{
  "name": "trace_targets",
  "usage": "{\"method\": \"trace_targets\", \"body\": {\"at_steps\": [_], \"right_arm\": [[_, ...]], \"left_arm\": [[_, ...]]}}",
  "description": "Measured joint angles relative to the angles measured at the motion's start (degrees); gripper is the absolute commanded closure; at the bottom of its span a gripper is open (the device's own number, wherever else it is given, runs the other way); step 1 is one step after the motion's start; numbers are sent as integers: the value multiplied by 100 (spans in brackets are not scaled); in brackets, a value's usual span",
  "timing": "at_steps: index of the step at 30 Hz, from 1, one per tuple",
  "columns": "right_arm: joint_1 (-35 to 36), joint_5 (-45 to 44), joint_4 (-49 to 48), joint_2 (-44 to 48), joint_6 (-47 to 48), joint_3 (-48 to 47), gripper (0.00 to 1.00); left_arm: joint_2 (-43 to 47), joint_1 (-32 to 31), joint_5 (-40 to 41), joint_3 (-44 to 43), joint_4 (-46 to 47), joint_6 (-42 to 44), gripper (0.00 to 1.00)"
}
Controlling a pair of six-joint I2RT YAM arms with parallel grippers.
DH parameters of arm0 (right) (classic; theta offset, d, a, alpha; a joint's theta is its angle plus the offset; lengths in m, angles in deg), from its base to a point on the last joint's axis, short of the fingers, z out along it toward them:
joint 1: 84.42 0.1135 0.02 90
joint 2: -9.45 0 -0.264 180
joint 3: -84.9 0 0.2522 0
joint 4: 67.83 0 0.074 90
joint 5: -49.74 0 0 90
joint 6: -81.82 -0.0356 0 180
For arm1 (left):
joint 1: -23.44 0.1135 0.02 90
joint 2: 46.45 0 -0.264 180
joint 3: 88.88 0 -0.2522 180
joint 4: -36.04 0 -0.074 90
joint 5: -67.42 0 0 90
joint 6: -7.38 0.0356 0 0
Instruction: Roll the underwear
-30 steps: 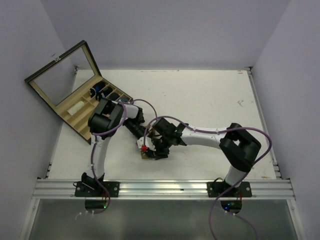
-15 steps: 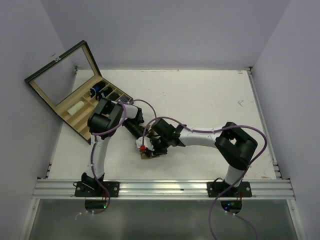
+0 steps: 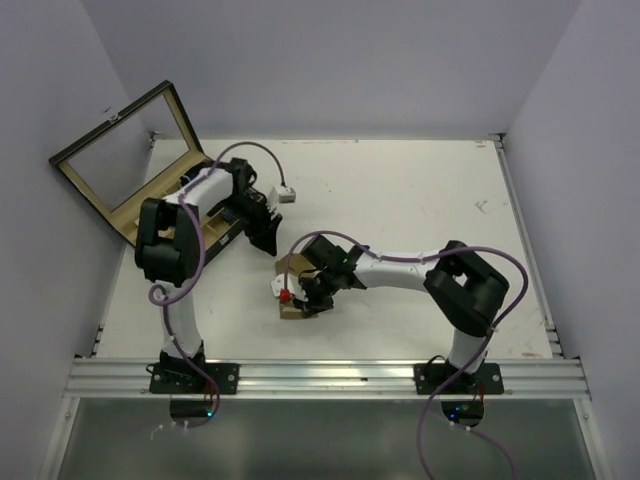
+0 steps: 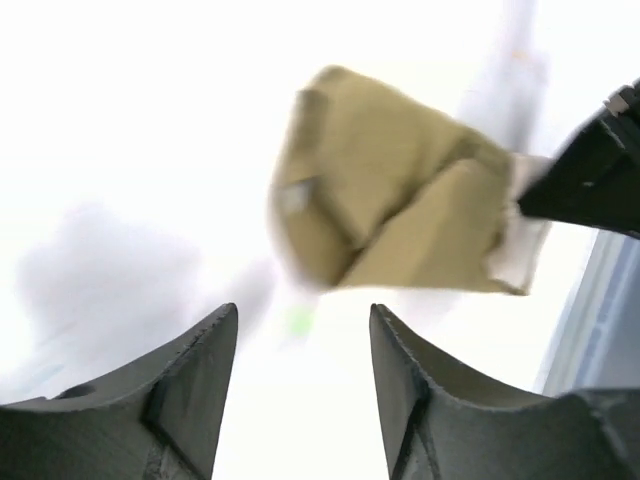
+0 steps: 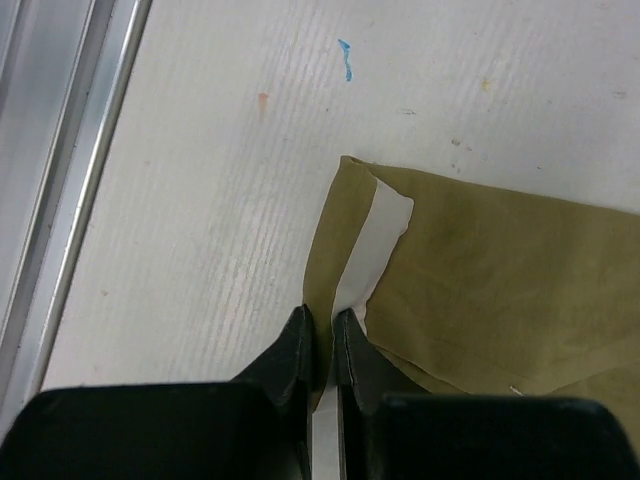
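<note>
Left gripper point(image 4: 300, 320): fingers spread wide, nothing between them, held above the table point(image 3: 420, 200) and off the cloth; in the top view it sits near the front edge of the open wooden box point(image 3: 135, 238) at the table's left side. Left wrist view blurred; it looks over the olive underwear point(image 3: 290, 267), lying as a loosely folded bundle on the white surface, the black right gripper at the cloth's right edge. Right gripper point(image 5: 322, 320): fingers pinched nearly together on the underwear's near edge, clamped where the white waistband strip point(image 5: 375, 245) runs down between the fingertips. Cloth lies flat on the table beyond the fingers, one corner folded over beside the band. Underwear sits near the front middle of the table, between the two arms, well apart from the box. Small blue mark point(image 5: 345, 55) on the bare table just past the cloth corner; metal rail point(image 5: 60, 150) along the left of the right wrist view
</note>
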Motion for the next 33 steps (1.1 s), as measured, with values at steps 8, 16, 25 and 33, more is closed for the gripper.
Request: {"method": "trace_targets", "body": {"at_steps": [8,16,25,33], "right_arm": [[-208,649,754,-654,-446,-811,100],[-723,1816,1628,-1589,-1060,-1725,100],[-1248,3128,2518,-2693,-1602,-2566,100],[-1401,3740,2830,-3169,-1821,-2815,100]], "left_arm": [[1504,1578,188,-603,684,-28,0],[4474,2262,881,568,3331,-1797,0],[4983,2129,-52,1668,3053,-1279,0],[7121,-160,297,4365,2734,-485,17]]}}
